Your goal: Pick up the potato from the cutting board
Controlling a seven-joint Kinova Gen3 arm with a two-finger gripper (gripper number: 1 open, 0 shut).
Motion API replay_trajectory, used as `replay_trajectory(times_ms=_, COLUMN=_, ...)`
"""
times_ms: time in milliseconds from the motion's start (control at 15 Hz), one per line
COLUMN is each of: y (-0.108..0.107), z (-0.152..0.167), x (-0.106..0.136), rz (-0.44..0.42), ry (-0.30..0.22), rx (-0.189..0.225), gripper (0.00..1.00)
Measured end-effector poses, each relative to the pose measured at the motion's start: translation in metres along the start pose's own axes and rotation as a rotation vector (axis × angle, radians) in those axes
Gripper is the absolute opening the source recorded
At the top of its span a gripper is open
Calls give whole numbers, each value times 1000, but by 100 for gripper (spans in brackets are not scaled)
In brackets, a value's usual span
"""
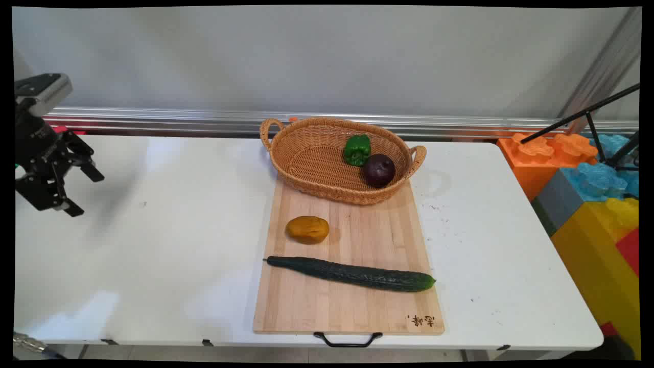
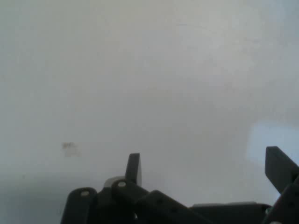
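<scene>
My gripper [image 1: 84, 191] hangs at the left edge of the table [image 1: 168, 245], above bare surface, fingers spread apart and holding nothing. It tilts down and to the right, fingertips toward the table's middle. In the hand view the two fingers [image 2: 134, 168] rise apart over plain white tabletop.

Well to the right lies a wooden cutting board [image 1: 352, 306], handle at the near edge. On it, a cucumber [image 1: 352, 274] lies with its long axis left-right, stem end left. A brownish potato [image 1: 307, 229] sits just behind it. A wicker basket [image 1: 306, 158] rests on the board's far end, holding a green pepper [image 1: 357, 149] and a dark purple fruit [image 1: 379, 170]. Coloured blocks [image 1: 592, 194] stand beyond the table's right end
</scene>
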Motion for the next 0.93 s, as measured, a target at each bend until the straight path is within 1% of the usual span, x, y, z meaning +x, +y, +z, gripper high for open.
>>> replay_trajectory(times_ms=133, y=3, z=7, x=4, rz=12, ry=20, rx=-13, gripper=100)
replay_trajectory(times_ms=267, y=5, z=13, x=14, rz=16, ry=43, rx=-18, gripper=100)
replay_trajectory(times_ms=400, y=7, z=19, x=31, rz=20, ry=71, rx=-15, gripper=100)
replay_trajectory(times_ms=533, y=10, z=23, x=54, rz=22, ry=105, rx=-5, gripper=100)
replay_trajectory(times_ms=733, y=15, z=33, x=108, rz=28, ry=166, rx=16, gripper=100)
replay_trajectory(times_ms=933, y=18, z=43, x=149, rz=36, ry=200, rx=16, gripper=100)
